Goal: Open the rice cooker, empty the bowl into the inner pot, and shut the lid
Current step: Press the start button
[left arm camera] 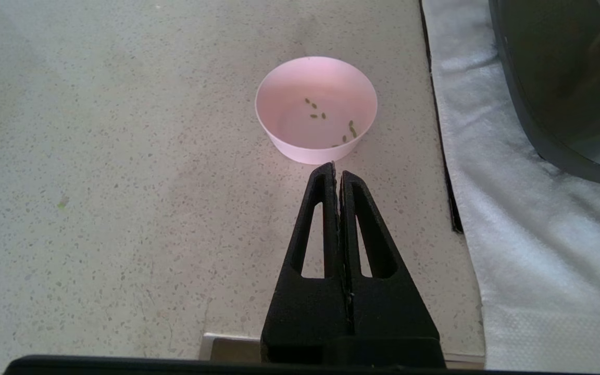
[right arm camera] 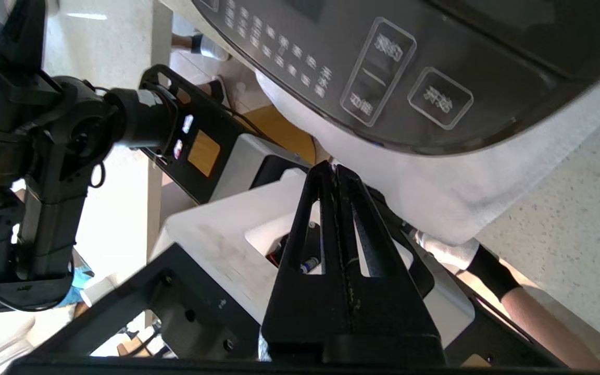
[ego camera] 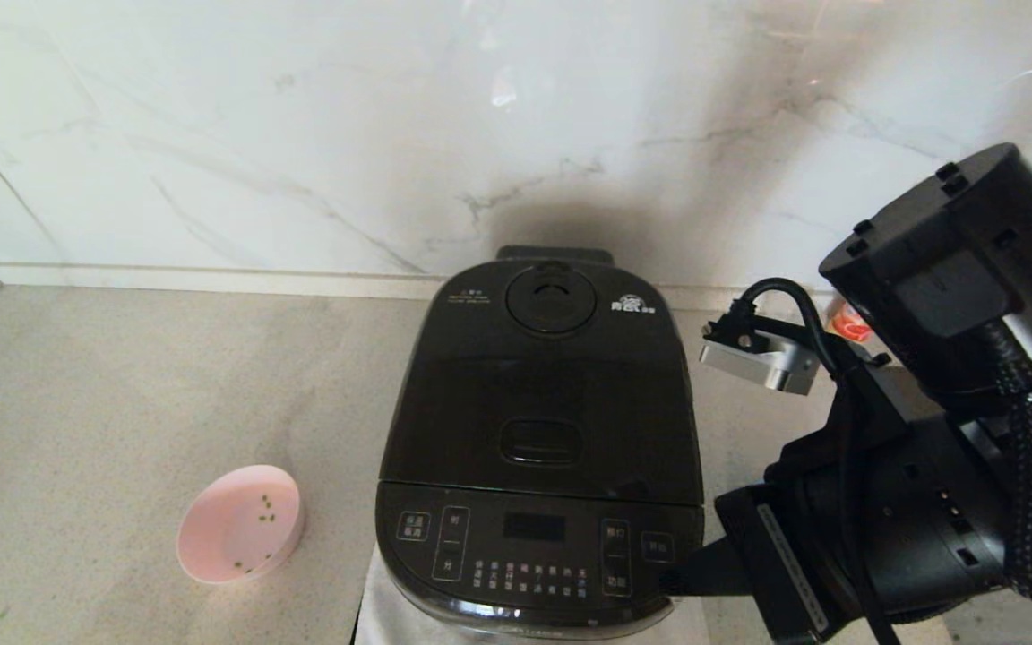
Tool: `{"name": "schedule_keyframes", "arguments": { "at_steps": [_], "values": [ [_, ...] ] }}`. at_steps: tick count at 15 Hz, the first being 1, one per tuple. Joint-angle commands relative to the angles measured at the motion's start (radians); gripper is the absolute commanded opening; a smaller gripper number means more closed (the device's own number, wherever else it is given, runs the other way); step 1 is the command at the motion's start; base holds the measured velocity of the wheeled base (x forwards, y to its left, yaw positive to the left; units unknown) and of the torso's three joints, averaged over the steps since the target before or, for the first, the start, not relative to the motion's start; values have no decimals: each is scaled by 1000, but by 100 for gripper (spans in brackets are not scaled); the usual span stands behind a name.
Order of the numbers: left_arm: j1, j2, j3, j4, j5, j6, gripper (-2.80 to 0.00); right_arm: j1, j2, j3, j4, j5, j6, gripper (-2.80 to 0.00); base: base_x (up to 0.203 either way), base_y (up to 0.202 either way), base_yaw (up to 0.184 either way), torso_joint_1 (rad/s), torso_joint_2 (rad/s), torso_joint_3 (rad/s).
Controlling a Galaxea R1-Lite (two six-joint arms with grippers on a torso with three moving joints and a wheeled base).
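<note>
Right hand, fingers pressed together and holding nothing, sits low at the front right corner of the rice cooker, beside its button panel. To open well, it should rise over the lid and press the rectangular latch button squarely with its closed tips. Left hand, clenched and empty, hangs just short of the pink bowl, which holds a few green grains on the surface left of the cooker. White Chinese labels mark the panel, too small to read
</note>
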Motion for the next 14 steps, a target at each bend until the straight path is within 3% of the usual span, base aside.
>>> {"name": "schedule_keyframes", "arguments": {
  "at_steps": [1,10,14],
  "values": [
    [1,1,0,0,0,1,-280,-1,5,-18,4,0,3,-280,0,0,0,0,0,0],
    [1,1,0,0,0,1,-280,-11,14,-12,0,-26,2,-280,0,0,0,0,0,0],
    [1,1,0,0,0,1,-280,-56,33,-29,-8,-26,0,-280,0,0,0,0,0,0]
  ]
}}
